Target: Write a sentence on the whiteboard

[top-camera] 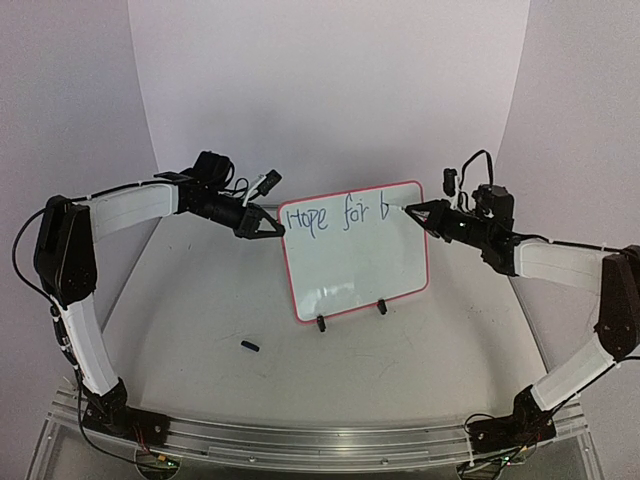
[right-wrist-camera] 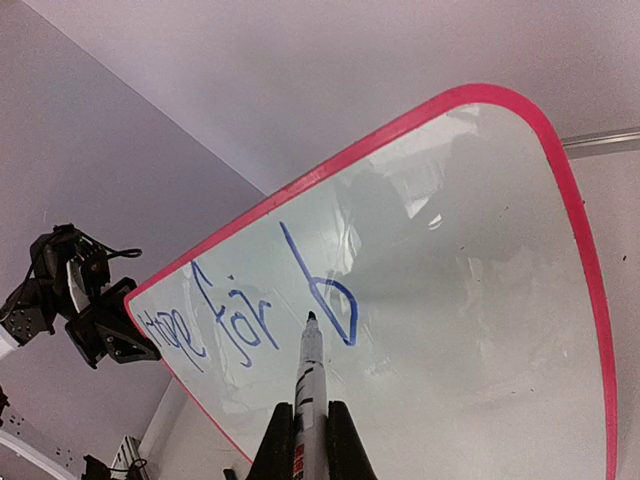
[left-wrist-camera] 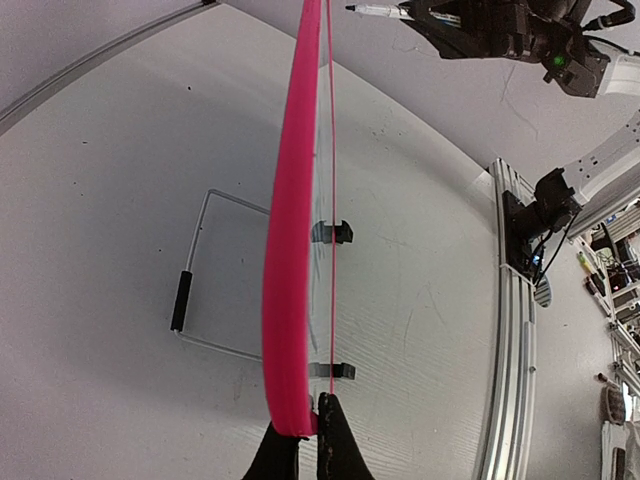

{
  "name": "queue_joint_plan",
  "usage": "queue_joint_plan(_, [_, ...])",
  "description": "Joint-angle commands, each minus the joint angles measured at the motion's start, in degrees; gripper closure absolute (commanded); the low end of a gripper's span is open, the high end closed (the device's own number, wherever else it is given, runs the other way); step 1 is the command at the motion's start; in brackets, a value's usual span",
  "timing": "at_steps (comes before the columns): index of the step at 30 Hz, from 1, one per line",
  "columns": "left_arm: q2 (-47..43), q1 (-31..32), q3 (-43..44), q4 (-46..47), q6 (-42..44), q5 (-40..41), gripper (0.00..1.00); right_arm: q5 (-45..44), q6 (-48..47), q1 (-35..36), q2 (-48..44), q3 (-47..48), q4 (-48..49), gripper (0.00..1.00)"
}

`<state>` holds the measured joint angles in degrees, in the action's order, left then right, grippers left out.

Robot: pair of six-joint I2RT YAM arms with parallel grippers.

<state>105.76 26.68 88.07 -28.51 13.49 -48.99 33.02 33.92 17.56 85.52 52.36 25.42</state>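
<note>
Clamps whiteboard (top-camera: 355,265) left edge in closed left gripper (top-camera: 276,228). Grips marker (right-wrist-camera: 310,365) in right gripper (top-camera: 415,212), tip at "b" of sentence (top-camera: 335,218) near whiteboard top edge.

Top view high, rearward, looking forward-down; wrist views close, all sharing whiteboard (top-camera: 360,262).

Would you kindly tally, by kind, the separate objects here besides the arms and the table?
whiteboard: 1
marker: 1
small black piece: 1
Total: 3
</note>
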Motion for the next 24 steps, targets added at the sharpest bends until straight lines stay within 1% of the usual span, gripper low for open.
queue_joint_plan(1, [0.8,2.2,-1.1,-7.2,4.4,3.9,1.0,-3.4,-0.4,0.2,-1.2,0.8,1.3,1.0])
queue_joint_plan(15, [1.1,2.2,-1.1,-7.2,4.4,4.0,1.0,-4.9,-0.4,0.2,2.8,1.9,1.2,1.0])
queue_joint_plan(24, [1.2,2.3,-1.1,-7.2,4.4,4.1,1.0,-10.0,-0.1,0.1,0.9,0.0,1.2,1.0])
